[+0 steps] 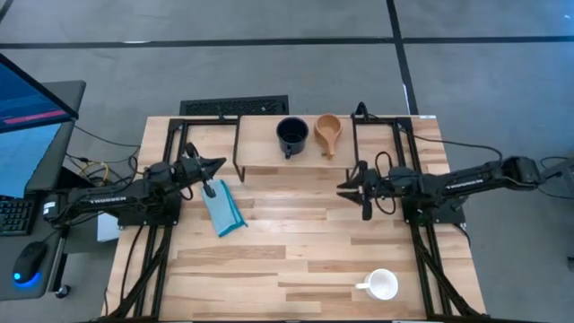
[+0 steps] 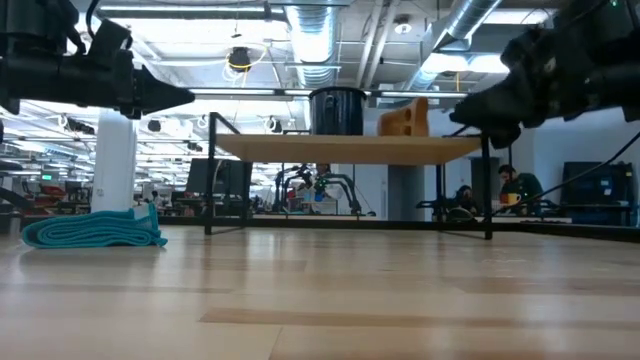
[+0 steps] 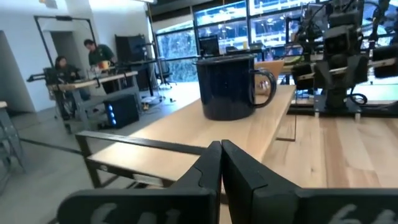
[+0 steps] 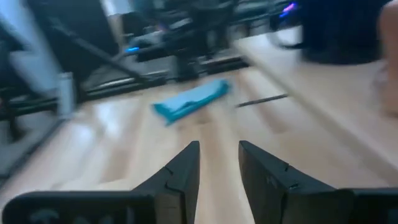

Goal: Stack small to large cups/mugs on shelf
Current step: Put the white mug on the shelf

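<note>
The shelf [image 1: 269, 144] stands at the table's far middle, a light plank on black legs. On it stand the dark mug [image 1: 292, 135] and, to its right, the tan wooden cup [image 1: 327, 133]; both also show in the low view, the mug [image 2: 336, 110] and the cup [image 2: 405, 117]. The white mug [image 1: 383, 285] stands on the tabletop near the front right. My left gripper [image 1: 220, 165] is shut and empty, held in the air left of the shelf, pointing at the dark mug [image 3: 230, 87]. My right gripper [image 1: 343, 188] is open and empty, just in front of the shelf's right part.
A folded blue cloth [image 1: 224, 208] lies on the table below my left gripper and shows in the right wrist view [image 4: 189, 101]. Bare tabletop [image 1: 296, 251] lies between the arms and the near edge. People sit at desks in the room behind [image 3: 93, 56].
</note>
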`<act>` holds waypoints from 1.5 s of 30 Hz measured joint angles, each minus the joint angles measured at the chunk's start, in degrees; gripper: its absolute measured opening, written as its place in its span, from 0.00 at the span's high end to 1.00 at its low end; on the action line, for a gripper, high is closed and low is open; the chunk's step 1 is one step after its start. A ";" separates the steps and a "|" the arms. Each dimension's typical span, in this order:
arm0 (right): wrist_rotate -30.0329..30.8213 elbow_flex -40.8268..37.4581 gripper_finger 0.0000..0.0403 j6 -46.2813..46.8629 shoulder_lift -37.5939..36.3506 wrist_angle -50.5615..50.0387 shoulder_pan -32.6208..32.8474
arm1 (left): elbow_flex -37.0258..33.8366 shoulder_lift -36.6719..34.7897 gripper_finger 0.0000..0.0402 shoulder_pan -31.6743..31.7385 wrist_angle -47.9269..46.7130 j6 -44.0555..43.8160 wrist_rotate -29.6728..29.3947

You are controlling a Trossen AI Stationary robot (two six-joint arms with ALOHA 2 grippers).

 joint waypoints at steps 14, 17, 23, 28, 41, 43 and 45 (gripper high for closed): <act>-3.52 25.96 0.74 11.54 0.02 -52.80 12.19 | -0.02 0.00 1.00 0.00 -1.10 -0.04 2.92; -3.41 30.32 0.78 20.44 0.06 -63.80 15.78 | -0.02 0.00 1.00 0.00 -1.71 -0.75 2.92; -3.60 33.40 0.86 38.96 0.21 -76.40 24.29 | -0.02 0.00 1.00 0.00 -1.95 -1.13 2.92; -3.61 33.83 0.89 49.22 -0.15 -73.51 29.65 | -0.02 0.00 1.00 0.00 -1.91 -1.30 2.92; -3.76 33.88 0.86 54.14 -0.13 -74.77 31.93 | -0.02 0.00 1.00 0.00 -1.87 -1.38 2.95; -3.61 33.88 0.83 54.25 -0.13 -74.79 31.93 | -0.02 0.00 1.00 0.00 -2.06 -1.38 2.95; -3.24 33.88 0.79 54.25 -0.13 -74.79 31.93 | -0.02 0.02 1.00 0.00 -2.32 -1.38 2.95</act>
